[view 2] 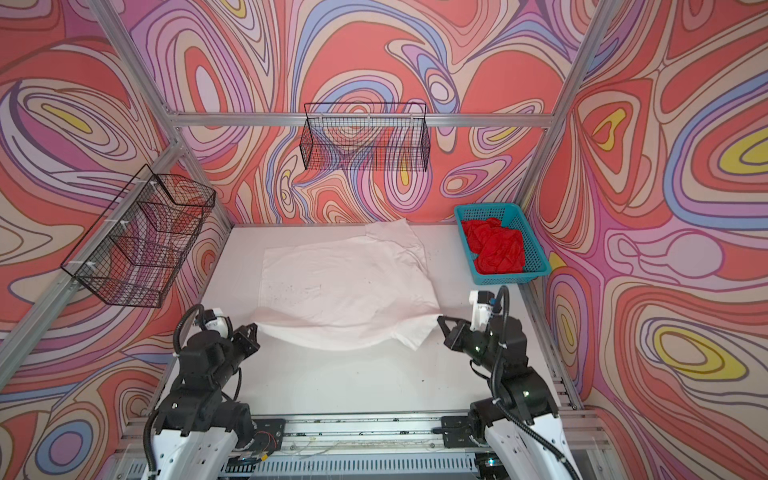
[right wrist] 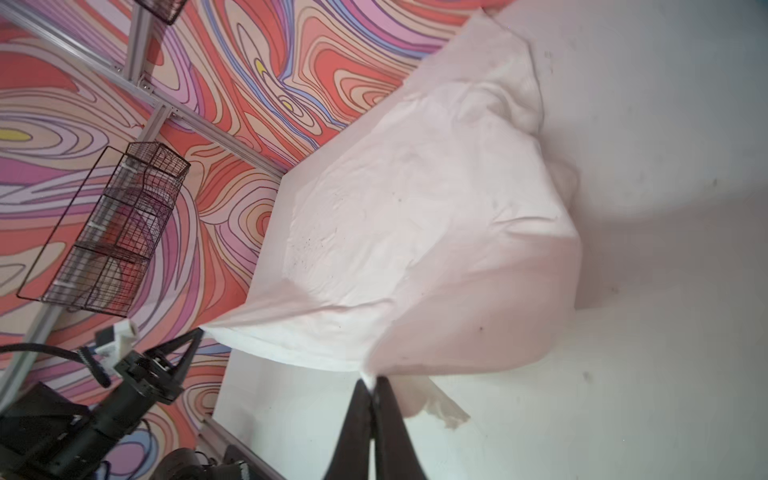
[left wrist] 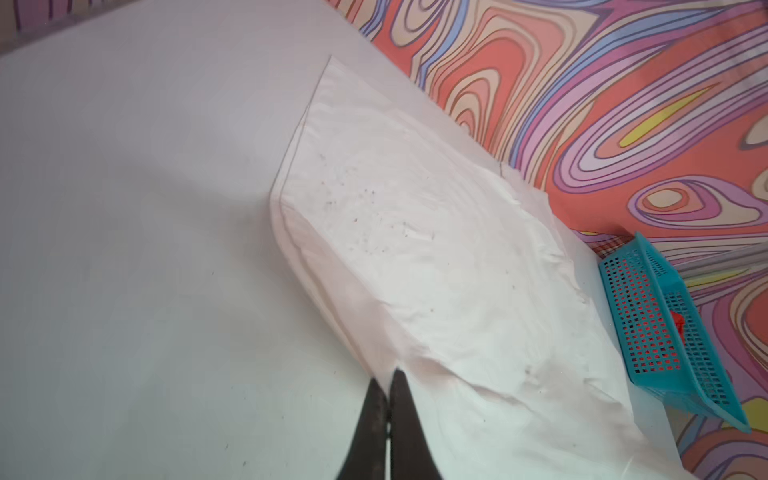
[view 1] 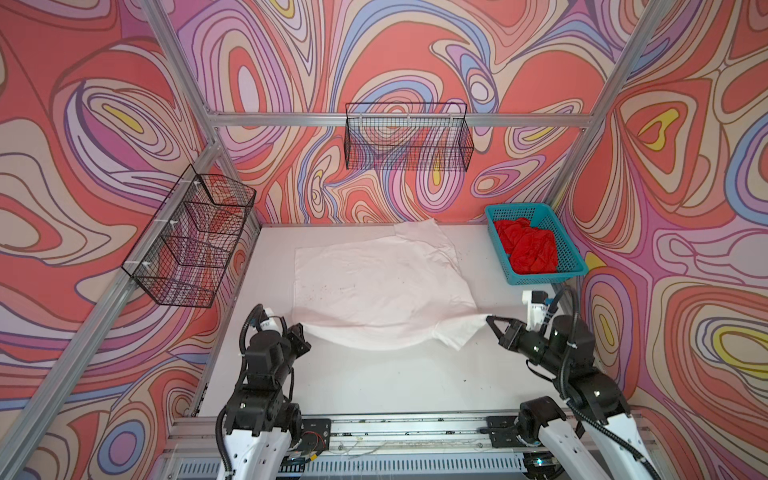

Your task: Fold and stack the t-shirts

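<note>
Both top views: left claw (view 1: 300,329) and right claw (view 1: 490,319) pinch white t-shirt (view 1: 374,282) near edge, seemingly lifted.

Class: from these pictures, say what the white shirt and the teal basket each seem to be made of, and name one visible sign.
White shirt: thin woven or knit cloth, matte; it wrinkles, drapes and sags where lifted. Teal basket: probably moulded plastic, smooth and slightly glossy; rigid walls pierced by an even lattice of holes.
</note>
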`<control>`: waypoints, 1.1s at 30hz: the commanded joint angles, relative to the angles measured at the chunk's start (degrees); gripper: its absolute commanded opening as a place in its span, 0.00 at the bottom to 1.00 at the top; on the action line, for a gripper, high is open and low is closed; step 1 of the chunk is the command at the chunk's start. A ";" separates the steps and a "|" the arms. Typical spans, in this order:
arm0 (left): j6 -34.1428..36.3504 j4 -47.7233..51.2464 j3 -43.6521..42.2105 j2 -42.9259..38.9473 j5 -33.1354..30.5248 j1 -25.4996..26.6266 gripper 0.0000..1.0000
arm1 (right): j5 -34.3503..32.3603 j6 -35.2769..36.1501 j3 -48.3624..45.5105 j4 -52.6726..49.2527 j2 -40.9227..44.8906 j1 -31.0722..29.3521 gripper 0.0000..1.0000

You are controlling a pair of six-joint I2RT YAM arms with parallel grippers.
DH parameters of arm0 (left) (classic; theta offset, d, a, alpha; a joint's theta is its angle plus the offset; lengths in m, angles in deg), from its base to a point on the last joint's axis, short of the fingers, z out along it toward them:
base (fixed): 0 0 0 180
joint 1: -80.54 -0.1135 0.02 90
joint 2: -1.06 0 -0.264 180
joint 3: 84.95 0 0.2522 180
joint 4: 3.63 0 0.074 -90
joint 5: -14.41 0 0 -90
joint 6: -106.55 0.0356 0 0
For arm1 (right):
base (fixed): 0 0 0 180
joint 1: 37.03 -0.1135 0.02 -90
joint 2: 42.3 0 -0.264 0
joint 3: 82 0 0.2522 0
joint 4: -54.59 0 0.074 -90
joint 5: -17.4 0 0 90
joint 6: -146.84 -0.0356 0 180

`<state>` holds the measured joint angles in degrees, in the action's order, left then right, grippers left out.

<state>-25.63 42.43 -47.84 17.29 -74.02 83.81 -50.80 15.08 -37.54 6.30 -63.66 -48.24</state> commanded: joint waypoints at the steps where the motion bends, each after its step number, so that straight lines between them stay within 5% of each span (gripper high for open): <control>1: -8.53 11.29 -0.49 -2.25 -4.20 -0.37 0.00 | 2.21 -13.75 -4.21 -4.39 5.98 0.29 0.00; 12: -15.82 24.34 9.05 9.96 -15.32 0.16 0.00 | 2.80 -11.06 1.32 -28.48 6.73 0.30 0.00; 16: -17.46 26.56 10.09 10.68 -17.81 0.16 0.00 | 3.32 -10.53 3.07 -30.60 4.82 0.30 0.32; 21: -18.68 27.98 10.92 10.35 -18.96 0.16 0.48 | -0.44 -5.81 8.68 -27.05 -4.66 0.30 0.52; 24: -18.23 28.63 12.54 10.70 -20.27 0.16 0.63 | -3.62 -1.65 12.55 -24.21 -14.46 0.27 0.52; 28: -14.69 24.54 13.87 13.01 -18.32 0.16 0.69 | -8.87 2.94 15.73 -17.31 -26.61 0.26 0.50; 33: -10.12 9.34 11.01 20.98 -4.78 0.41 0.66 | -14.90 5.25 17.75 -6.26 -39.02 0.18 0.45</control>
<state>-38.70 60.87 -35.38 34.45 -86.61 83.94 -59.61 17.46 -21.19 -7.84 -98.96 -48.26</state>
